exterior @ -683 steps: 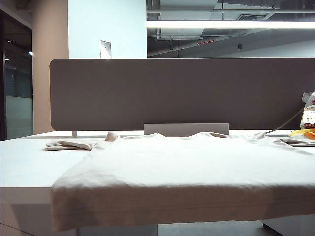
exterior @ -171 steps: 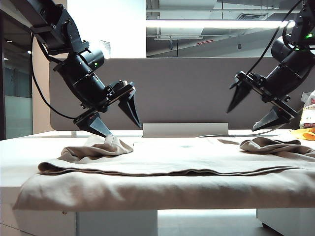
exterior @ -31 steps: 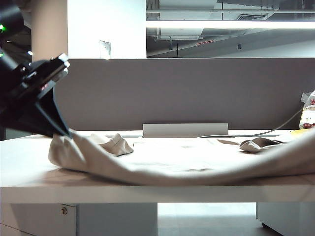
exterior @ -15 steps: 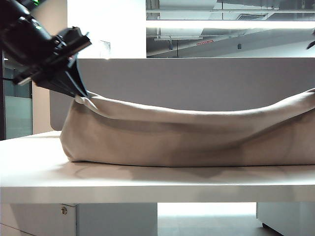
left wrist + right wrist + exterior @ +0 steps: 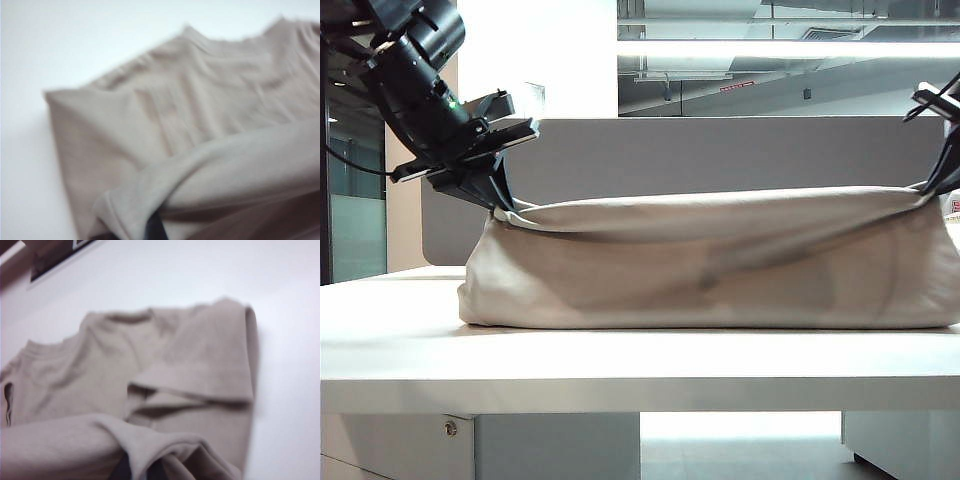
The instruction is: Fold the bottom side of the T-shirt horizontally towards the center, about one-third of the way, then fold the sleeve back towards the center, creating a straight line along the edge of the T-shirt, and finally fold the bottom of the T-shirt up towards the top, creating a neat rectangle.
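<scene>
Since half a second ago, both my arms have carried the lifted edge of the T-shirt (image 5: 710, 260) farther over the table (image 5: 620, 355), and the sagging middle has pulled nearly level. Most of the T-shirt is lying on the white table, spanning nearly its width, while the bottom of the T-shirt (image 5: 720, 205) is hanging stretched in the air between my two grippers like a curtain, its lower fold resting on the tabletop. Behind it the grey divider panel (image 5: 720, 155) is standing. My left gripper (image 5: 500, 205) is up at the left, clamped on one corner of the hem. My right gripper (image 5: 932, 190) is at the far right edge, pinched on the other corner. Both wrist views are blurring; each is showing a folded-in sleeve below the raised cloth.
</scene>
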`<state>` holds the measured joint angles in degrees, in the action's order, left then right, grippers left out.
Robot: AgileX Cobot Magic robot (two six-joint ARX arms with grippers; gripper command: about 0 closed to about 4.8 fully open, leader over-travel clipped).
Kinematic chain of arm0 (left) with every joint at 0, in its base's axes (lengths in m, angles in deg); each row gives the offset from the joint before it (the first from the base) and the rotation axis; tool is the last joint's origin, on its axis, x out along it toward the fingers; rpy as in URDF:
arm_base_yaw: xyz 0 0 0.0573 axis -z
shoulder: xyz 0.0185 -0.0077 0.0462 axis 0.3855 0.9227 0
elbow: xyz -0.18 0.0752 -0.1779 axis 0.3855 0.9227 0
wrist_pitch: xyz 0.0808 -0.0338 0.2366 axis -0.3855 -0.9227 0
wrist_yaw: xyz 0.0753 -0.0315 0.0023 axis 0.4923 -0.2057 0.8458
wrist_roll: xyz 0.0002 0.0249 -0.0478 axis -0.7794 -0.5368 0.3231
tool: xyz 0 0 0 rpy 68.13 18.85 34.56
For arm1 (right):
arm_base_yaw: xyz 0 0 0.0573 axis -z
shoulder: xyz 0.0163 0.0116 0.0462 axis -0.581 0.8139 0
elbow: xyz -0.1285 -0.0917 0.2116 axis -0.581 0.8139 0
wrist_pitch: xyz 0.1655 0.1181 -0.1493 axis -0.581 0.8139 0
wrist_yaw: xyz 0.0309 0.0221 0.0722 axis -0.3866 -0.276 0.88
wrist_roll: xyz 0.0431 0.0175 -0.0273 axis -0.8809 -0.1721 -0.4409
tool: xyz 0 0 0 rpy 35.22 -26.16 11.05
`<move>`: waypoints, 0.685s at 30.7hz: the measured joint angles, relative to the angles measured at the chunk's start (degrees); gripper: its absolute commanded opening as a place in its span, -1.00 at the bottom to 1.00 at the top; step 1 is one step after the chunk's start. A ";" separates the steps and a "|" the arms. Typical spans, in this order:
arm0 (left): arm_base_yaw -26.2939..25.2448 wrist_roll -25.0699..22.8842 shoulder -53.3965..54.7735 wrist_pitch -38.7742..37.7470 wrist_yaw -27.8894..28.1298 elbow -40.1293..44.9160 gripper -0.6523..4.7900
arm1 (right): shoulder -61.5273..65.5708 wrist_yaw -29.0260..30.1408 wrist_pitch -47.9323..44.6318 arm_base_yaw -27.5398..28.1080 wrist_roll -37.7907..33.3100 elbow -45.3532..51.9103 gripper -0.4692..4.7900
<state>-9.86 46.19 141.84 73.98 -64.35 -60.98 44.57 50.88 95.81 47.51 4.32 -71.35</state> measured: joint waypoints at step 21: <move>-0.90 -2.21 14.08 1.09 1.38 -11.19 -0.78 | 14.40 -2.16 -4.68 -2.10 0.07 -9.18 -0.83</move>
<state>-10.75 43.98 155.91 75.07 -62.97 -72.17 58.97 48.72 91.13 45.41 4.39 -80.53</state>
